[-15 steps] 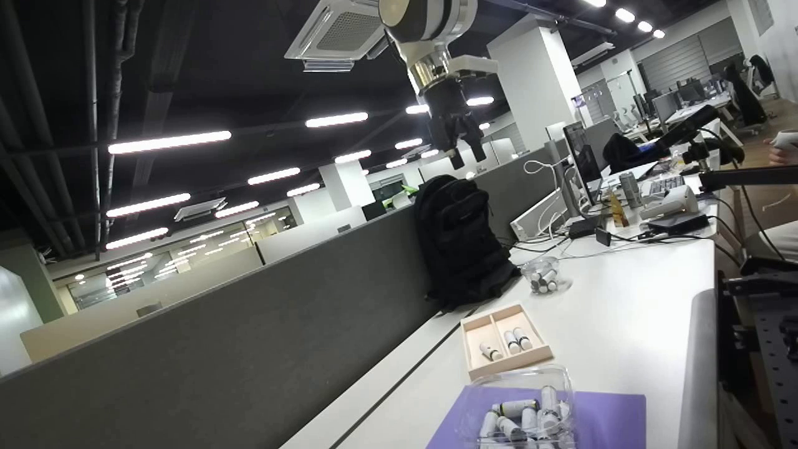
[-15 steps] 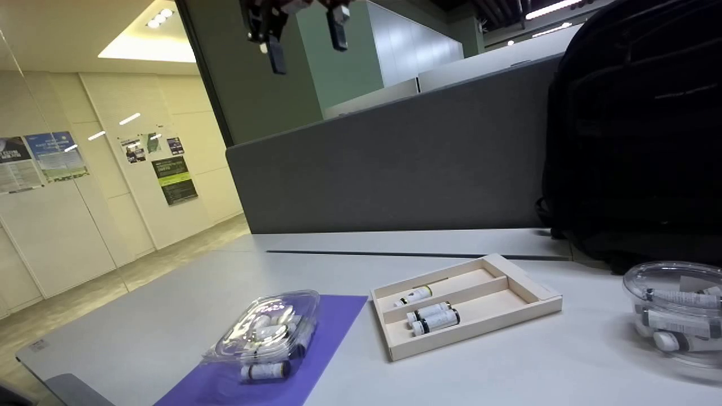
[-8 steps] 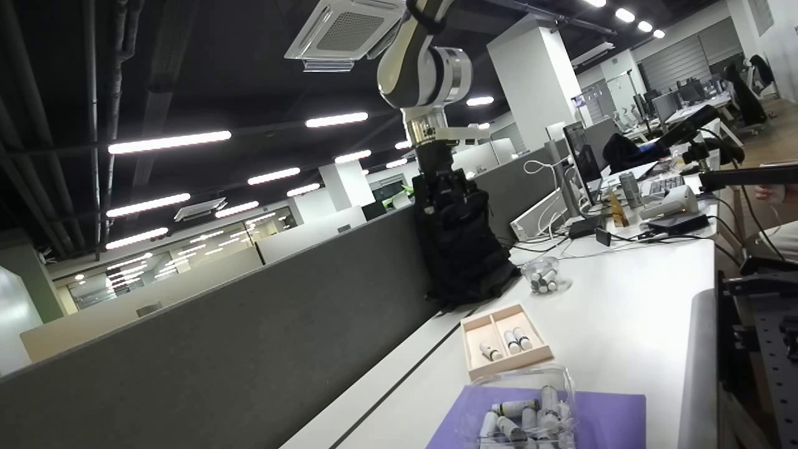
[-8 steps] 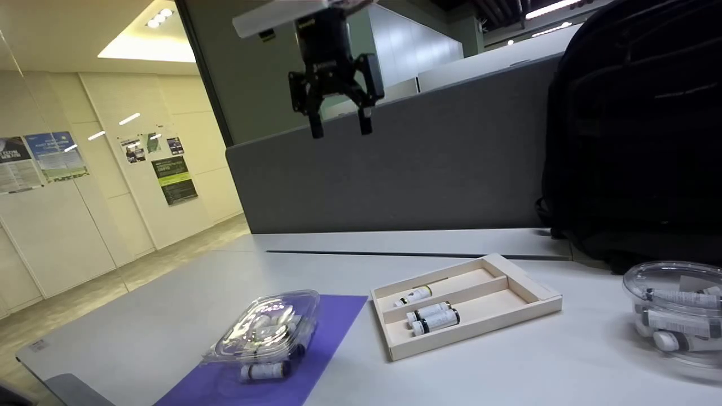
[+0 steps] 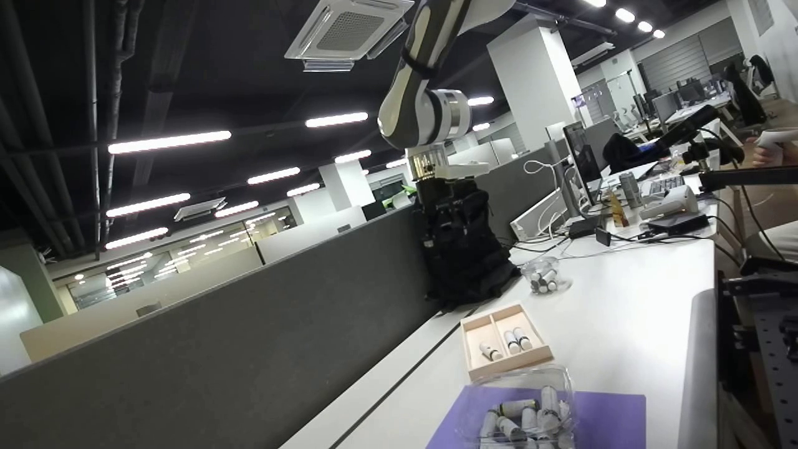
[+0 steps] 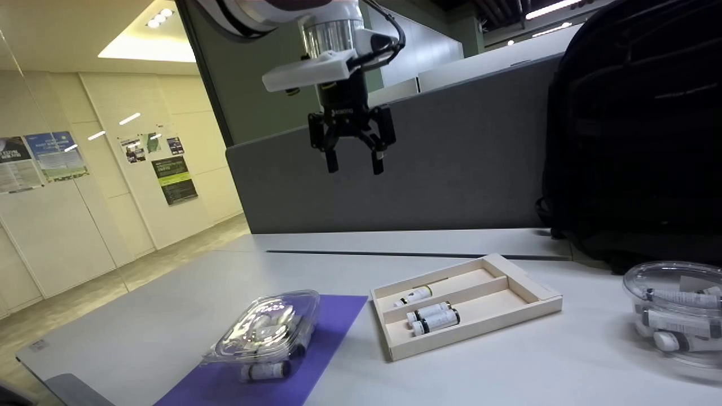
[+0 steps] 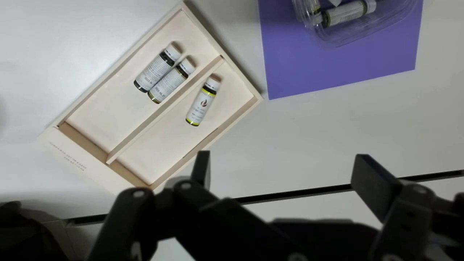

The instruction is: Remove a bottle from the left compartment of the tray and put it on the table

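Observation:
A shallow wooden tray (image 6: pixel 479 334) with two compartments lies on the white table (image 6: pixel 485 372); it also shows in the wrist view (image 7: pixel 72 159). One bottle (image 7: pixel 203 103) with yellow bands lies alone in one compartment, the left one in an exterior view (image 5: pixel 490 352). Two white-labelled bottles (image 7: pixel 154 74) (image 7: pixel 170 85) lie side by side in the other. My gripper (image 6: pixel 355 164) is open and empty, pointing down, well above the table and beyond the tray's side. In the wrist view the gripper (image 7: pixel 284 163) has bare table between its fingers. Its fingertips blend into the backpack in an exterior view.
A clear plastic box (image 6: pixel 265 327) with several bottles stands on a purple sheet (image 6: pixel 333 324) beside the tray. A round clear tub (image 6: pixel 677 316) of bottles stands on the tray's far side. A black backpack (image 6: pixel 632 141) leans on the dark grey partition (image 6: pixel 395 175).
My gripper has come down from high above and moved a little right in an exterior view, now pointing straight down. It stays open. The tray and bottles have not moved.

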`<state>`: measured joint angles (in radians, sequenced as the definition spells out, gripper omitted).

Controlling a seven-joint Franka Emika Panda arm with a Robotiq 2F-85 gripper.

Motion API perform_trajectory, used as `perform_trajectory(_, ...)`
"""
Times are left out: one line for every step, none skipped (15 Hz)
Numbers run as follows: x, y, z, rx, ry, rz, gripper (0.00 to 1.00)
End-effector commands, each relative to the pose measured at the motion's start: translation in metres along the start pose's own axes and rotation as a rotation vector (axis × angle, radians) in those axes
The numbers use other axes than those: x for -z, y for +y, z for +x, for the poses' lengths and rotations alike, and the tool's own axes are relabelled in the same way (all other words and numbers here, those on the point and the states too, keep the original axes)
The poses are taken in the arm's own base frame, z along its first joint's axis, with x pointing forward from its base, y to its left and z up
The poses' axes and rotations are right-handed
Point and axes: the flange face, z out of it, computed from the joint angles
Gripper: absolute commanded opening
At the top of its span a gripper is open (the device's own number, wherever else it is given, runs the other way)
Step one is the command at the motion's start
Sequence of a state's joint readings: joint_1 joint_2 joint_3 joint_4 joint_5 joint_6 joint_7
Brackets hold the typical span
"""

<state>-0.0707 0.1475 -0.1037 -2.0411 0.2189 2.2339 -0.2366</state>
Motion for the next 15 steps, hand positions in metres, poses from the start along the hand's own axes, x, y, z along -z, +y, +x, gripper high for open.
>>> perform_trajectory(0.002,-0.001,0.001,0.001,0.014,-0.009,1.0)
perform_trajectory(-0.002,0.002,0.002,-0.01,0.023,-0.019,1.0)
perform_trajectory(-0.007,0.007,0.002,-0.025,0.029,-0.024,1.0)
perform_trajectory(-0.014,0.013,0.003,-0.036,0.034,-0.031,1.0)
perform_trajectory(-0.022,0.02,0.003,-0.048,0.04,-0.041,1.0)
perform_trajectory(-0.032,0.028,0.004,-0.063,0.048,-0.053,1.0)
perform_trajectory(-0.042,0.035,0.004,-0.091,0.06,-0.055,1.0)
perform_trajectory(-0.052,0.042,0.005,-0.103,0.058,-0.065,1.0)
perform_trajectory(-0.063,0.047,0.005,-0.125,0.063,-0.07,1.0)
perform_trajectory(-0.073,0.052,0.005,-0.14,0.063,-0.076,1.0)
perform_trajectory(-0.083,0.056,0.005,-0.156,0.06,-0.08,1.0)
perform_trajectory(-0.094,0.059,0.005,-0.188,0.057,-0.082,1.0)
perform_trajectory(-0.104,0.061,0.005,-0.206,0.046,-0.082,1.0)
perform_trajectory(-0.113,0.061,0.004,-0.219,0.03,-0.081,1.0)
perform_trajectory(-0.121,0.059,0.004,-0.226,0.018,-0.082,1.0)
